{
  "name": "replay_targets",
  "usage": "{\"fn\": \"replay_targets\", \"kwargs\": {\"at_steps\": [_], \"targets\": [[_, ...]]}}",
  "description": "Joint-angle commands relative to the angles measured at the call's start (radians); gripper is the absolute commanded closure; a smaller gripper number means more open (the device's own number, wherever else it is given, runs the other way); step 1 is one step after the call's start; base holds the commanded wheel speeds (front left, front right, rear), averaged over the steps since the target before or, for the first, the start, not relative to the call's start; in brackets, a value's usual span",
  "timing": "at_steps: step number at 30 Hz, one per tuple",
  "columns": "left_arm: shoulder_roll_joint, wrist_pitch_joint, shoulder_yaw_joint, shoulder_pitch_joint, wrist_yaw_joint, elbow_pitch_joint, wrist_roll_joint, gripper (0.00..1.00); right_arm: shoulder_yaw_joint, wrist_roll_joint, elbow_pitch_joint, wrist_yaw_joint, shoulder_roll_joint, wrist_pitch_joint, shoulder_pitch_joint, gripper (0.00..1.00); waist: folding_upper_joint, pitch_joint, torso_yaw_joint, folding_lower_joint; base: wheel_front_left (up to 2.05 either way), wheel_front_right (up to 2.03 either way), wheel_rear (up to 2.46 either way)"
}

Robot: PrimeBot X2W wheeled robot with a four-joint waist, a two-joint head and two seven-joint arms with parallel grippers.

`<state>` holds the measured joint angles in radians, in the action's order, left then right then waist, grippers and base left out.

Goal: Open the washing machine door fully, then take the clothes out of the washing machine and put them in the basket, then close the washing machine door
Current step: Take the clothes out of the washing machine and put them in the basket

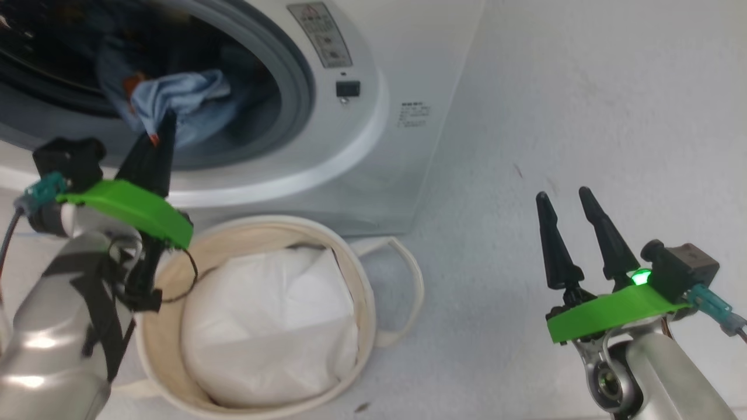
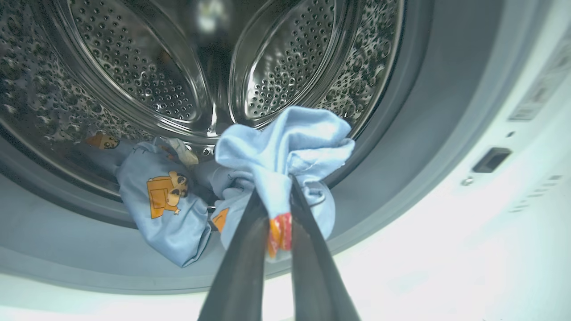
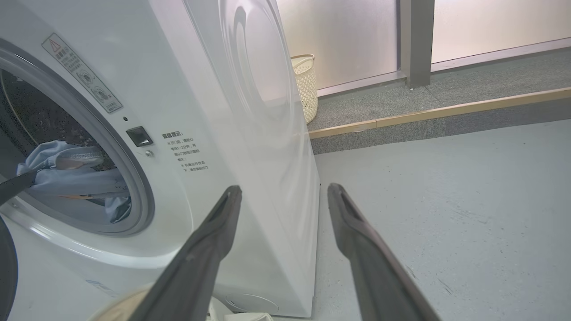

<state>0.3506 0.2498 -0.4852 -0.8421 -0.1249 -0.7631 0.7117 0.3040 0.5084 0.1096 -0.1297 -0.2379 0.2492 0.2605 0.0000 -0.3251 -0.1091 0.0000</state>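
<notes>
The washing machine (image 1: pixel 362 151) stands with its opening uncovered, and the door is out of view apart from a dark curved strip (image 3: pixel 6 267) at the right wrist view's lower left edge. Light-blue clothes (image 1: pixel 175 99) with orange prints lie at the drum's mouth. My left gripper (image 1: pixel 159 131) is shut on a bunched fold of one garment (image 2: pixel 285 147), with the fingertips (image 2: pixel 256 200) pinching the cloth. A second printed garment (image 2: pixel 165 200) drapes over the grey rubber ring. The basket (image 1: pixel 362 274) sits on the floor below the opening. My right gripper (image 1: pixel 563 198) hangs open over the floor to the right.
The basket holds only its white liner (image 1: pixel 268 326). Grey floor (image 1: pixel 554 105) stretches right of the machine. In the right wrist view my open gripper (image 3: pixel 285 189) points past the machine's side panel (image 3: pixel 267 133) towards a cream plastic hamper (image 3: pixel 305 84) and a raised step (image 3: pixel 424 118).
</notes>
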Motion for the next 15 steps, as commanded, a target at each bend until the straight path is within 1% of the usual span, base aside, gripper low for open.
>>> {"fn": "replay_targets", "kwargs": {"at_steps": [1, 4, 8, 11, 15], "targets": [[0.058, 0.010, 0.022, -0.007, -0.006, 0.050, 0.015, 1.00, 0.018, 0.010, -0.021, -0.001, -0.019, 0.011, -0.009, 0.00, 0.0000, 0.083, 0.044, 0.0000, 0.00, 0.00, 0.00], [0.100, -0.030, 0.010, 0.047, -0.006, 0.154, 0.057, 1.00, 0.022, 0.030, -0.002, -0.001, -0.028, 0.012, -0.028, 0.00, 0.0000, 0.139, 0.070, 0.0000, 0.00, 0.00, 0.00], [0.155, -0.127, 0.017, 0.117, 0.002, 0.337, 0.113, 1.00, 0.013, 0.051, 0.011, -0.001, -0.041, 0.012, -0.059, 0.00, 0.0000, 0.197, 0.104, 0.0000, 0.00, 0.00, 0.00], [0.207, -0.201, 0.036, 0.168, 0.046, 0.522, 0.145, 1.00, 0.006, 0.062, 0.008, -0.001, -0.047, 0.012, -0.080, 0.00, 0.0000, 0.228, 0.125, 0.0000, 0.00, 0.00, 0.00], [0.275, -0.289, 0.074, 0.241, 0.138, 0.790, 0.182, 1.00, 0.005, 0.070, -0.005, -0.001, -0.052, 0.012, -0.098, 0.00, 0.0000, 0.244, 0.141, 0.0000, 0.00, 0.00, 0.00]]}}
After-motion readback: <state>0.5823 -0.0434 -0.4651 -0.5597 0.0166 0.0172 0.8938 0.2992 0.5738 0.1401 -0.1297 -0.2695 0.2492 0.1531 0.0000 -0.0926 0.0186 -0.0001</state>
